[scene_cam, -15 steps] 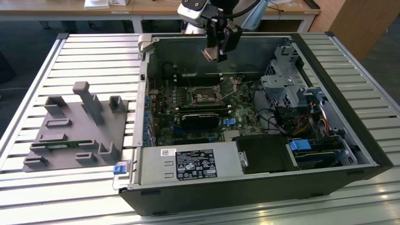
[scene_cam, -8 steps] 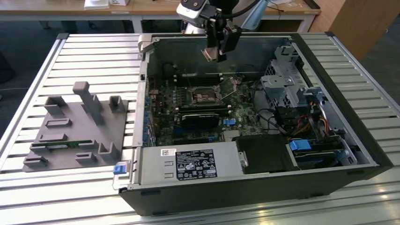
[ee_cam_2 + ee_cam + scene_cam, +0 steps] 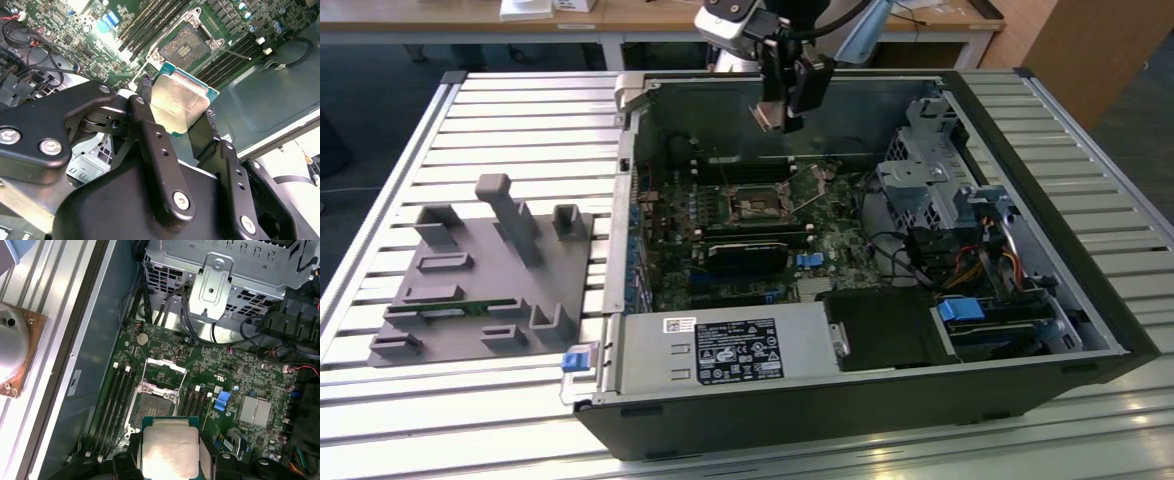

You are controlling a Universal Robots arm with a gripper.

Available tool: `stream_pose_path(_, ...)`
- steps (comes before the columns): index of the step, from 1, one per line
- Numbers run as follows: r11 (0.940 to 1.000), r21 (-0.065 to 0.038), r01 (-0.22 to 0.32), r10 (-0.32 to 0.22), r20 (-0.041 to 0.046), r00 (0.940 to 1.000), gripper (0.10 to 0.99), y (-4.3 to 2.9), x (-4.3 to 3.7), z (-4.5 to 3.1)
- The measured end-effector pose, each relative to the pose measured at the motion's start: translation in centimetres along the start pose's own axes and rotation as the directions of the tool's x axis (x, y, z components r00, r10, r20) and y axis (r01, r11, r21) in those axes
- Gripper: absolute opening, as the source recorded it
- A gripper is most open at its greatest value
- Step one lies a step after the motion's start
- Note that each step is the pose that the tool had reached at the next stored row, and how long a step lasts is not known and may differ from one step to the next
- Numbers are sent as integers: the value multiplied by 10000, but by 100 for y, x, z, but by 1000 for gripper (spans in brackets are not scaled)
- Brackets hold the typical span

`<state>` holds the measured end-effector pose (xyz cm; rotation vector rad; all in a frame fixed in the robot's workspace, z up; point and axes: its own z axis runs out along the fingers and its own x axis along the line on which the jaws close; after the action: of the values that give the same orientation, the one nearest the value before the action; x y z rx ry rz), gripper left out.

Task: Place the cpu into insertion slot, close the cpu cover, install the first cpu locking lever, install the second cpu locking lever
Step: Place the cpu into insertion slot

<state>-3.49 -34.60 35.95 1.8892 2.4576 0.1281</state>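
The cpu (image 3: 180, 102) is up in the air, pinched by its edges between the black fingers (image 3: 152, 135) of the end effector (image 3: 171, 450). So the end effector is clamped on the chip, though spread wide. Well below it, the insertion slot (image 3: 151, 404) sits bare on the green motherboard (image 3: 250, 370), with the cpu cover (image 3: 164, 374) flipped up at the slot's edge. Long black memory slots (image 3: 117, 395) run on both sides of it. In the exterior view the arm hangs over the open computer case (image 3: 854, 410), which lies on a slatted metal surface (image 3: 520, 120), with a grey fixture (image 3: 480, 285) on the exterior view's left.
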Motion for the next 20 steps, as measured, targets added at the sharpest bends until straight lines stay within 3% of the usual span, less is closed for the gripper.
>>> stream_pose_path(20,9986,-12,-535,535,48,9986,541,-3,1,13)
